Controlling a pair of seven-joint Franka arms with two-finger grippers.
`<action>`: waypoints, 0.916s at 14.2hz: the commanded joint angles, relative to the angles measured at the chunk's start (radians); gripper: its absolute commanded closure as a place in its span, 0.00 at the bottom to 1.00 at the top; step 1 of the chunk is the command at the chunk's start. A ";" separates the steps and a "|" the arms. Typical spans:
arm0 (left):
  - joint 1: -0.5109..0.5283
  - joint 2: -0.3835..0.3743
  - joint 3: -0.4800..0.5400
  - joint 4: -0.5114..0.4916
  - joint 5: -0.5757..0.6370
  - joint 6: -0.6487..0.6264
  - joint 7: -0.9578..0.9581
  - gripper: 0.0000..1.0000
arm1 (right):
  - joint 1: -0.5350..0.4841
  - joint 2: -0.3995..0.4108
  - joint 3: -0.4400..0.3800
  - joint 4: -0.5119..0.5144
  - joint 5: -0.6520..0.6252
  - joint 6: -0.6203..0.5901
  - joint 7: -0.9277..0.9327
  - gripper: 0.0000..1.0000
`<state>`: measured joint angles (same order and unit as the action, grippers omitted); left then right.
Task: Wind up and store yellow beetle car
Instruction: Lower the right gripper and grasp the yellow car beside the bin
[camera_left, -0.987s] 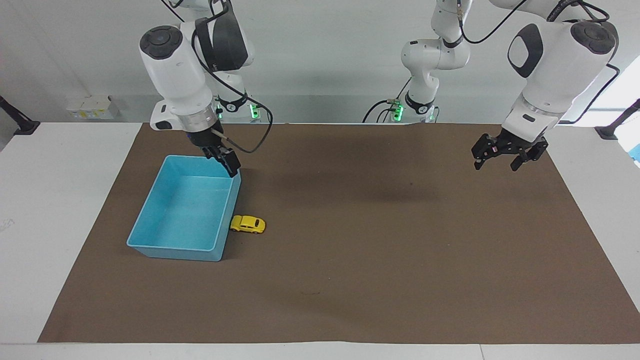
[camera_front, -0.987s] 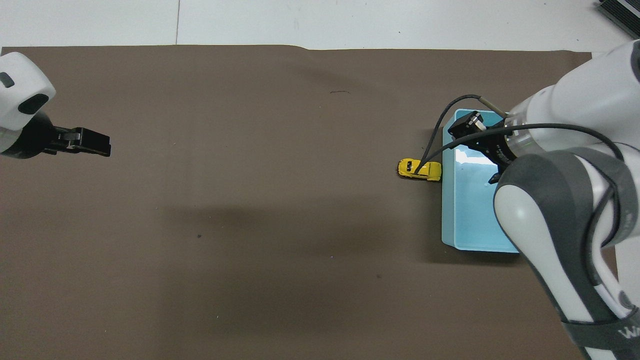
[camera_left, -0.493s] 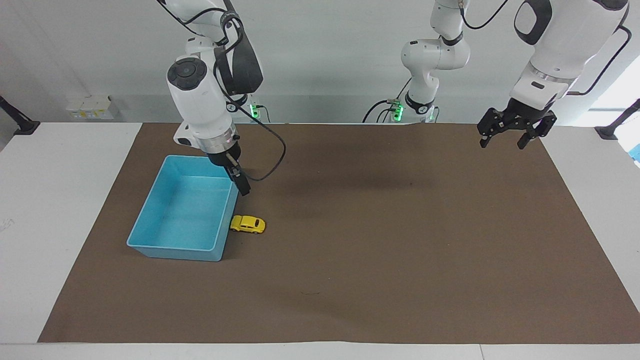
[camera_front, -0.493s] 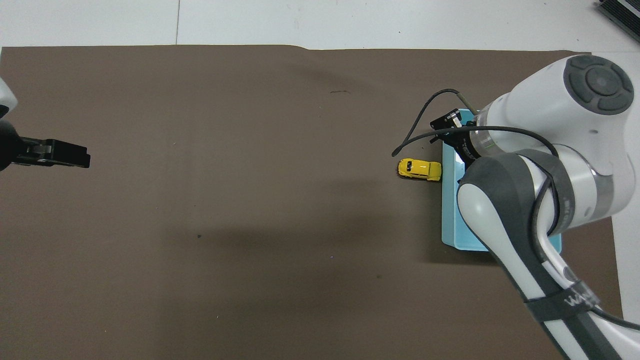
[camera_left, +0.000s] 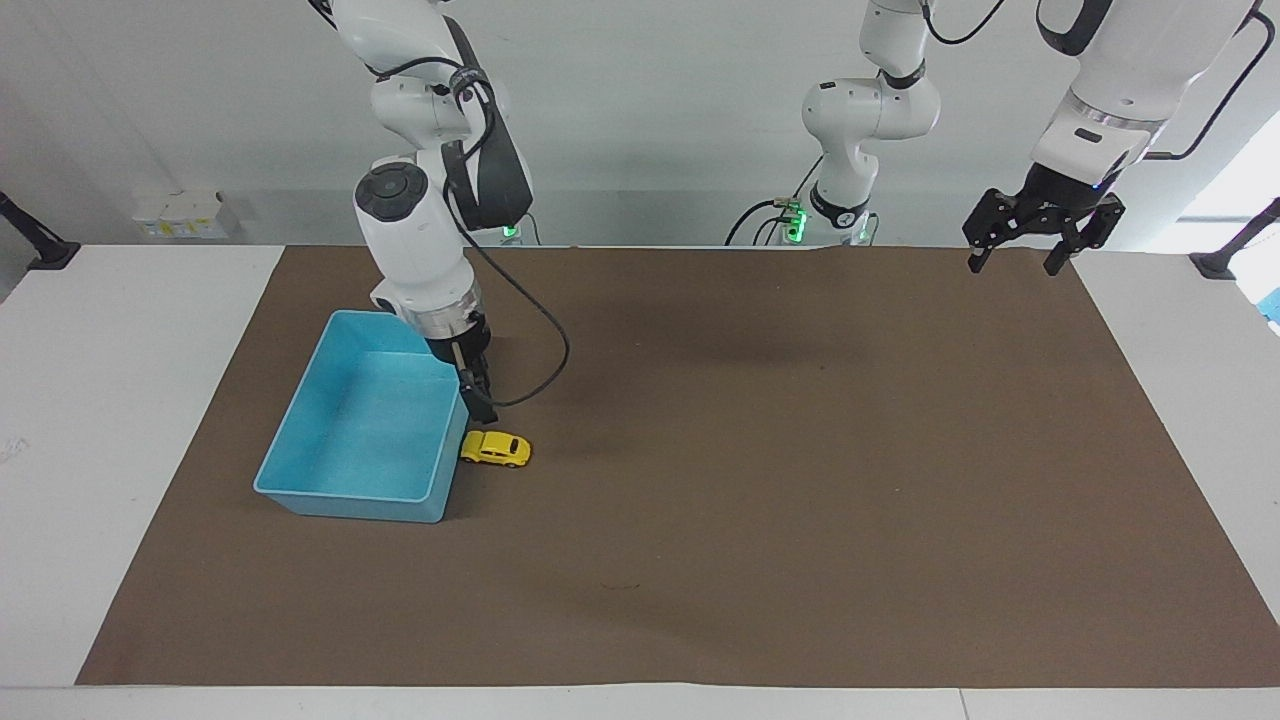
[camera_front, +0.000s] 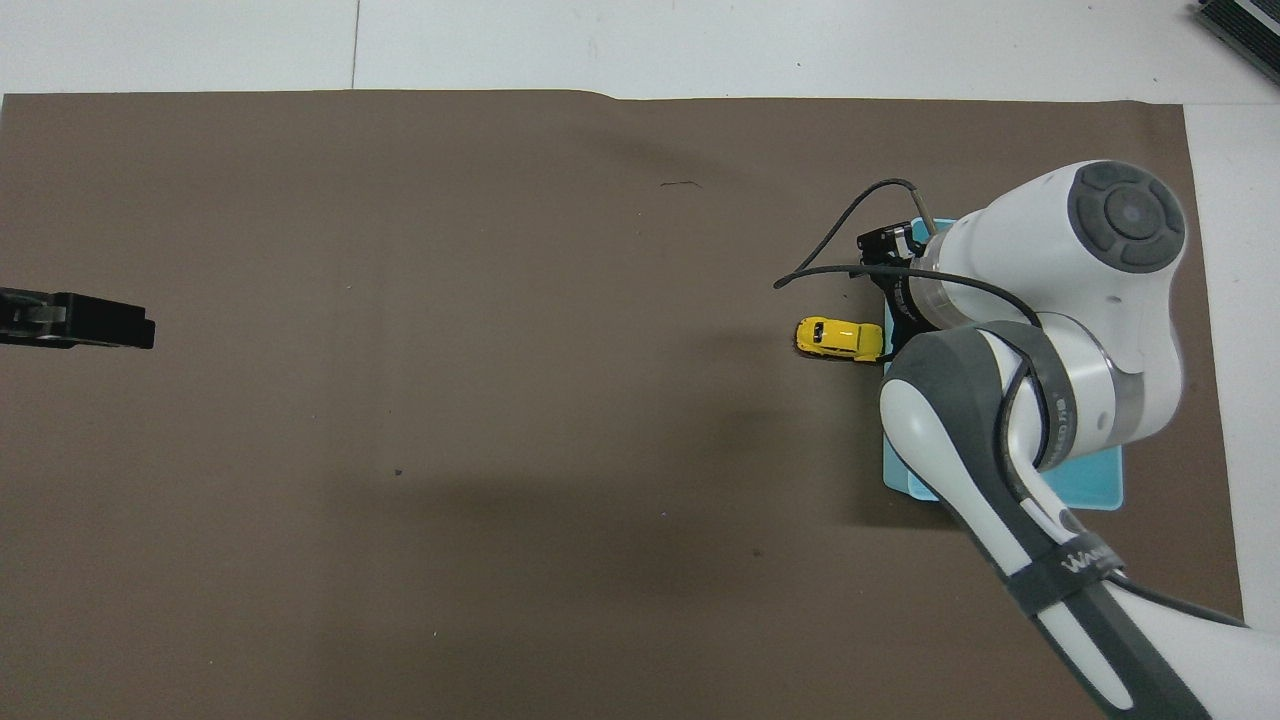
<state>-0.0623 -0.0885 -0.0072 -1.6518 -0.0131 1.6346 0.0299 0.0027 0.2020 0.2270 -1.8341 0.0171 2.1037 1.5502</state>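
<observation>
Yellow beetle car on table, touching or just beside light blue bin wall, not in bin. Right claw still well above car, likely lining up grasp; fingers edge-on, spread open. Left claw waits raised over left arm's end, released. Overhead: arm covers most of bin.

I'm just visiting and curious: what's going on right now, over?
Right gripper over the blue bin edge, still well above the yellow beetle car. Left gripper open, waiting. Car on the mat, touching the bin. Nothing blocking.
</observation>
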 joint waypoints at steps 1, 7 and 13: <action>0.009 -0.011 -0.013 0.009 -0.007 -0.030 0.010 0.00 | -0.003 0.045 0.003 -0.005 -0.029 0.047 0.100 0.00; 0.012 -0.011 -0.010 0.009 -0.007 -0.030 0.008 0.00 | -0.001 0.112 0.003 -0.059 -0.049 0.170 0.212 0.00; 0.012 -0.011 -0.010 0.009 -0.007 -0.030 0.008 0.00 | -0.003 0.152 0.002 -0.099 -0.049 0.265 0.215 0.00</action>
<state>-0.0620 -0.0918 -0.0110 -1.6518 -0.0131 1.6288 0.0299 0.0031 0.3475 0.2261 -1.9092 -0.0074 2.3219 1.7297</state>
